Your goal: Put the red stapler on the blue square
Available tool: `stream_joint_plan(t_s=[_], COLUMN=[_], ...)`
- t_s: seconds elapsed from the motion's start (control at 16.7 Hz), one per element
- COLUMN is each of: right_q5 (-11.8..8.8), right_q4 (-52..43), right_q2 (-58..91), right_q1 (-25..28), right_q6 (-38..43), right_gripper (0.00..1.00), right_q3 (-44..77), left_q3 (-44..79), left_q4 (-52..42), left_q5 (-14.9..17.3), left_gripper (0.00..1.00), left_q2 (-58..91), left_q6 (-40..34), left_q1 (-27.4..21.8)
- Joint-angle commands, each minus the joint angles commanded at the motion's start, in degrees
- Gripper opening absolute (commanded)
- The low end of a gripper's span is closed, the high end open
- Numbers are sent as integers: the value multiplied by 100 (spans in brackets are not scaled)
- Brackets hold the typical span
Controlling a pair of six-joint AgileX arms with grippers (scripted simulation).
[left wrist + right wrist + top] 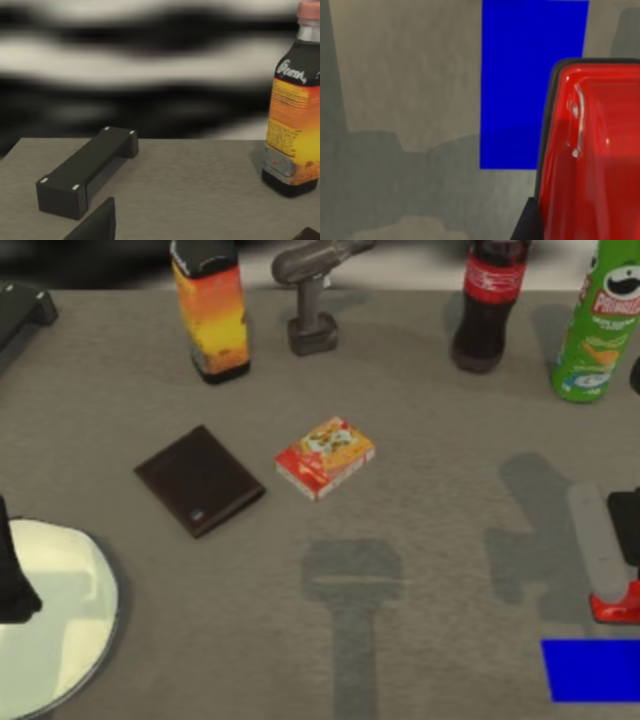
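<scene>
- Red stapler (617, 604) at the table's right edge, just short of the blue square (594, 670), seemingly lifted for carrying across
- Right gripper (626, 530) above it; from the close wrist view, judged to be grasping the stapler, only one fingertip seen, so cannot tell
- Left arm (12, 580) parked at left over a round plate (70, 625), one fingertip seen

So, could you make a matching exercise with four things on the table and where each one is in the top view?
Things:
1. red stapler
2. blue square
3. brown wallet
4. green can

Places:
A. far right corner
B. left of the snack box
C. near right corner
D. right edge, just beyond the blue patch

Pairs: 1-D, 2-C, 3-B, 4-A
</scene>
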Motion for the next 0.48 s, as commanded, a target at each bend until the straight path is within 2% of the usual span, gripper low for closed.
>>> stream_joint_plan(t_s=[0.3, 0.48], right_q5=[-4, -8], right_q4=[84, 654], right_q2=[59, 253], right_q1=[2, -1], right_q6=[-2, -7], right_gripper=[0, 0], right_q3=[-50, -424], left_q3=[0, 0], left_q4=[0, 0], left_q5=[0, 0], left_gripper=[100, 100], left_q2=[0, 0], left_q6=[0, 0], left_q1=[0, 0])
